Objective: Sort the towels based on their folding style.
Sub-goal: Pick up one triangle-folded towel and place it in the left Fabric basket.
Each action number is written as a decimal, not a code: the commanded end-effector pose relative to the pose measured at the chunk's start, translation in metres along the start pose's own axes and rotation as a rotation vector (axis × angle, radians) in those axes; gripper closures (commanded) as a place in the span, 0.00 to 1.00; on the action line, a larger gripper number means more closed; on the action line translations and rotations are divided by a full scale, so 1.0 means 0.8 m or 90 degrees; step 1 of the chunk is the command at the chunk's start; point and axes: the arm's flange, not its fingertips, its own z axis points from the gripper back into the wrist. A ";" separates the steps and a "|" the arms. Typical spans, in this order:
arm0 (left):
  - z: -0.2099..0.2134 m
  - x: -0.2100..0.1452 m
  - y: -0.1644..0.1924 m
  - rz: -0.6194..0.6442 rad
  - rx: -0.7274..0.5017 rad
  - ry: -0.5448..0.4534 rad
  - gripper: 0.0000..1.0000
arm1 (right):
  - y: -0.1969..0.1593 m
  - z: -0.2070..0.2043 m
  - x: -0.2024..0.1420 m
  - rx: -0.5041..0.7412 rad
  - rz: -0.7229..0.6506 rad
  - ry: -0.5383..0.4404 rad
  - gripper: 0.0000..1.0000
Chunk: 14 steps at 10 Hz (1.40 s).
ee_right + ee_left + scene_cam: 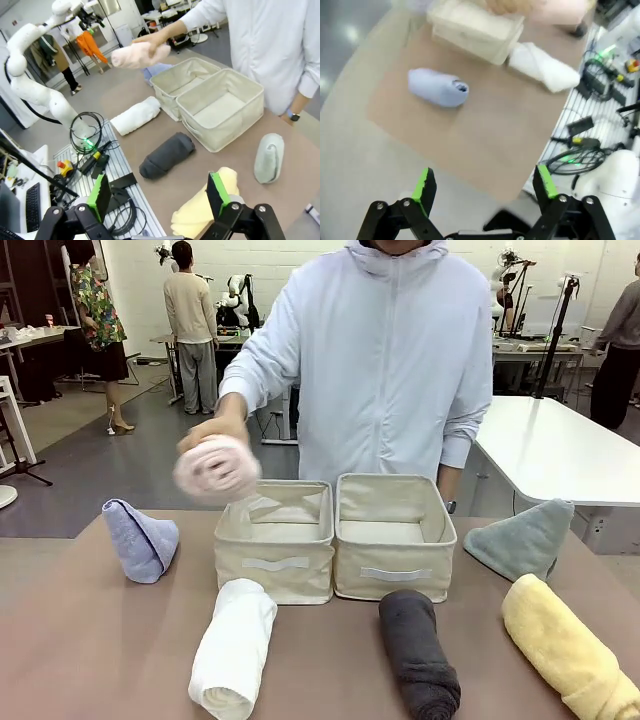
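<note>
With the person's hand [207, 430] holding the pink rolled towel [216, 469] above the fabric bin [274, 564] nearer the tabletop's [90, 650] left edge, my left gripper [485, 178] and right gripper [159, 183] hung spread, empty; I judged waiting wisest.

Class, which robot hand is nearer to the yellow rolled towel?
Right. The right hand hangs open above the yellow towel; the left hand is open over the table's opposite end, toward the light blue towel.

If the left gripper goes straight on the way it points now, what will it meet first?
Probably the bare table top, ahead of the left gripper between its open fingers. The light blue towel sits off to one side; depth is unclear.
</note>
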 end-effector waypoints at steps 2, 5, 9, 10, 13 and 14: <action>-0.113 0.068 -0.020 0.104 0.049 0.416 0.00 | -0.002 0.002 0.003 0.006 0.013 -0.008 0.00; -0.244 0.095 -0.018 0.204 0.113 0.442 0.00 | -0.002 0.002 0.003 0.006 0.013 -0.008 0.00; -0.253 0.118 -0.011 0.252 0.208 0.190 0.00 | -0.002 0.002 0.003 0.006 0.013 -0.008 0.00; -0.245 0.120 -0.005 0.260 0.210 0.146 0.00 | -0.002 0.002 0.003 0.006 0.013 -0.008 0.00; -0.245 0.132 0.000 0.273 0.200 0.207 0.00 | -0.002 0.002 0.003 0.006 0.013 -0.008 0.00; -0.245 0.132 0.000 0.273 0.200 0.207 0.00 | -0.002 0.002 0.003 0.006 0.013 -0.008 0.00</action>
